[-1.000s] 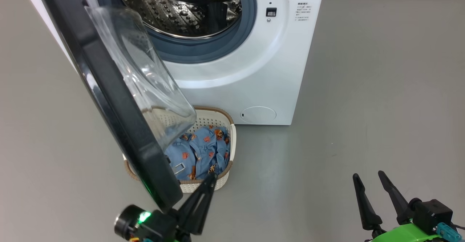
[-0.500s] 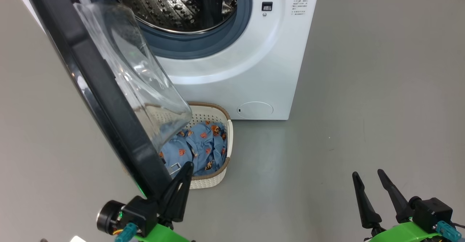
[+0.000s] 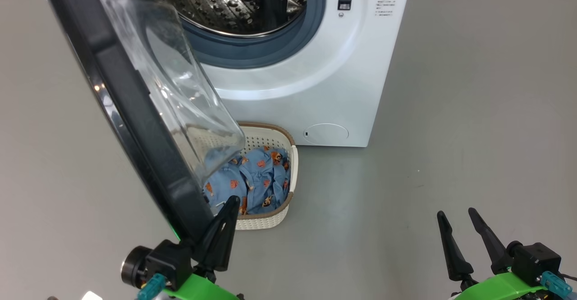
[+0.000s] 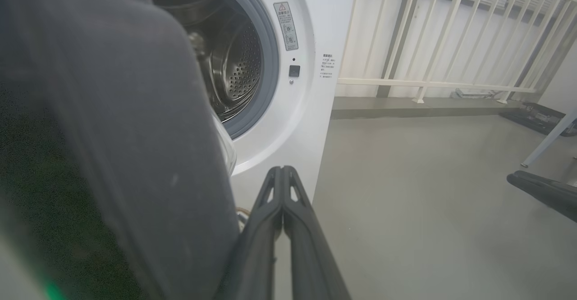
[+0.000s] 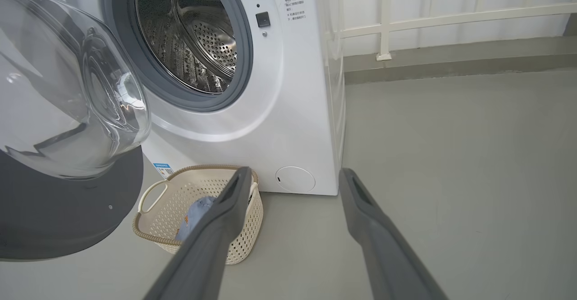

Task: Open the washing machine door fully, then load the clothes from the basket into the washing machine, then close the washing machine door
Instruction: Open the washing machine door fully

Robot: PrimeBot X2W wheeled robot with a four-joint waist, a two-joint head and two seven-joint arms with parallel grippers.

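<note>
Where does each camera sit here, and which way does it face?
Head view: on the head, looking down at the white front-loading washing machine, its open black-ringed glass door and the cream perforated basket; shut left gripper lower left, open right gripper lower right.
Left wrist view: beside the door's dark rim, facing the steel drum; its closed fingers show.
Right wrist view: further back, facing the machine's front and basket; its spread fingers show.
Head and right wrist share the basket.

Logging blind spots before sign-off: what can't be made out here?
- Head view: the washing machine door hides part of the basket and clothes.
- Left wrist view: the door is a near blur; whether the shut left pincer touches it is unclear.
- Head view: print on the washing machine is too small.
</note>
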